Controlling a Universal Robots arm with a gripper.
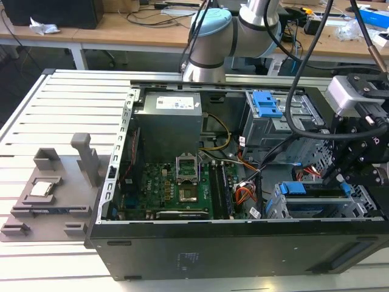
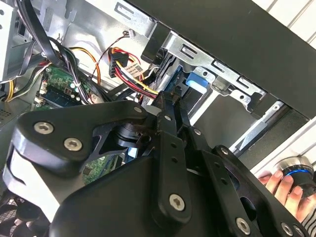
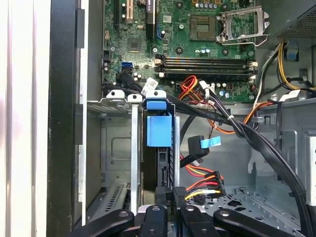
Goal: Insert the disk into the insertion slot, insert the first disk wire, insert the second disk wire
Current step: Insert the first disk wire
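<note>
Silver-grey hard drive in a bright blue plastic caddy (image 3: 159, 131) sits inside the perforated silvery metal drive-cage bay (image 3: 134, 143) of an open black computer case (image 1: 213, 249). The black gripper (image 3: 172, 196) is at the drive's end with its fingertips drawn together, beside a red, yellow and black wire bundle (image 3: 205, 180).

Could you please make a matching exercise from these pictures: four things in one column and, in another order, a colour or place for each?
Things:
1. disk
2. motherboard
3. power supply
4. grey tray

Colour or place:
A. green
B. on the table outside the case, at the exterior view's left
C. bright blue frame
D. metal box inside the case, with a white label

Pairs: 1-C, 2-A, 3-D, 4-B
</note>
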